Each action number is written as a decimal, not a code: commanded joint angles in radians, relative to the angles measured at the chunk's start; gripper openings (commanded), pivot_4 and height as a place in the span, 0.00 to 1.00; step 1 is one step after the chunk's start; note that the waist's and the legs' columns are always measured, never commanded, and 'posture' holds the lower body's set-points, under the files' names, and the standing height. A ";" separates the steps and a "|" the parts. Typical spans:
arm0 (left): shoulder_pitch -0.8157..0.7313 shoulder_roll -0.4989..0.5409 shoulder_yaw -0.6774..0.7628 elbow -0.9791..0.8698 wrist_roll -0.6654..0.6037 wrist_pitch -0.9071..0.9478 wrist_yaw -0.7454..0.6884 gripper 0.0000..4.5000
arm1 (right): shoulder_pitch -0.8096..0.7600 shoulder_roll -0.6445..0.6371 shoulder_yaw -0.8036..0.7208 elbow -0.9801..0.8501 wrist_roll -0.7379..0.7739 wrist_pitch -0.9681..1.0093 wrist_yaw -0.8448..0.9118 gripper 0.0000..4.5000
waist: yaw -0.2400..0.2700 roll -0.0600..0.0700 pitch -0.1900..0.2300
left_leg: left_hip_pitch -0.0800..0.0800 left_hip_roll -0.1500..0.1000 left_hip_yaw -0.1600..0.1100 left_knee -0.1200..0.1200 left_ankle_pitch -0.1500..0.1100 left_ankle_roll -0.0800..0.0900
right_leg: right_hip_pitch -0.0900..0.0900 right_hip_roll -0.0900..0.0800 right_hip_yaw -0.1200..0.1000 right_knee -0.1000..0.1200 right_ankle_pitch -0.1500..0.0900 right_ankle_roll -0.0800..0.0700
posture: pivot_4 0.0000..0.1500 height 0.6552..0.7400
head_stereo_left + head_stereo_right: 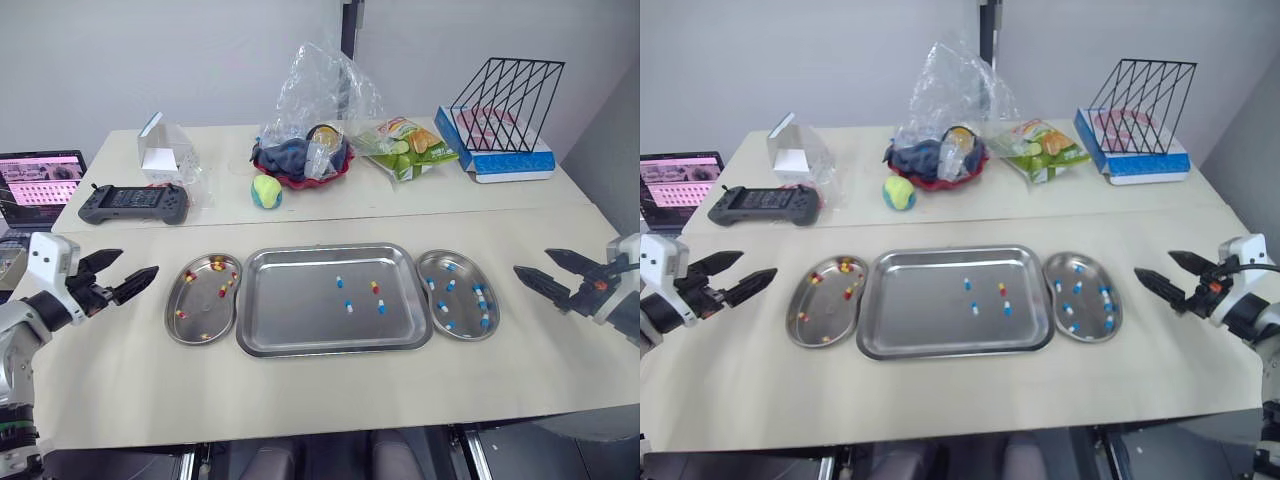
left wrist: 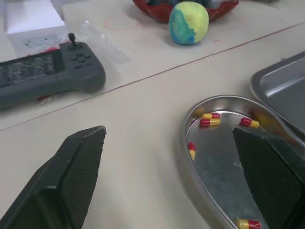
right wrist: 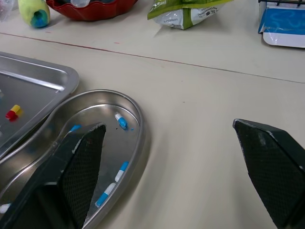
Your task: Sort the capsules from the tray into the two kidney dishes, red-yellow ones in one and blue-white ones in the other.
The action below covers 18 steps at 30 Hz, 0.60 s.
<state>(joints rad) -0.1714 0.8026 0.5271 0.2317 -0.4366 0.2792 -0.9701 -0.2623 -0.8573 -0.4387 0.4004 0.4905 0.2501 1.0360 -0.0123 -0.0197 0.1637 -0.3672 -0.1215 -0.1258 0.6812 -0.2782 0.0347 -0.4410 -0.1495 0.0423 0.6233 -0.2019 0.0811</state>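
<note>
A steel tray [image 1: 300,330] lies in the middle of the near table with a few blue-white capsules [image 1: 349,307] and a red-yellow capsule [image 1: 375,288] in it. To its left a kidney dish [image 1: 178,300] holds several red-yellow capsules [image 2: 210,122]. To its right another kidney dish [image 1: 495,305] holds several blue-white capsules [image 3: 120,120]. My left gripper [image 1: 122,272] hovers open left of the left dish, holding nothing. Out past the right dish, my right gripper [image 1: 546,270] is open and holds nothing.
On the far table stand a game controller [image 1: 133,203], a white box [image 1: 163,150], a yellow-blue ball [image 1: 266,190], a red bowl under a plastic bag [image 1: 312,150], a snack bag [image 1: 405,145], and a wire rack on a blue box [image 1: 500,130]. A laptop [image 1: 38,190] sits far left.
</note>
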 commanded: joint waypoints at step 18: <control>-0.001 0.010 0.016 0.025 -0.037 -0.098 -0.011 0.99 | -0.054 -0.017 0.009 0.014 -0.029 0.034 -0.029 1.00 | -0.013 0.001 0.000 | -0.002 -0.004 -0.010 -0.001 -0.003 0.005 | 0.005 -0.005 -0.008 0.001 0.000 0.000 | 1.00 1.00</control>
<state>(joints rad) -0.1648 0.7907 0.5345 0.2606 -0.4726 0.2108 -0.9755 -0.3141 -0.8581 -0.4017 0.4629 0.4344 0.2786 0.9925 -0.0257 -0.0190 0.1634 -0.3706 -0.1290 -0.1457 0.6800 -0.2803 0.0391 -0.4307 -0.1658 0.0199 0.6253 -0.2038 0.0813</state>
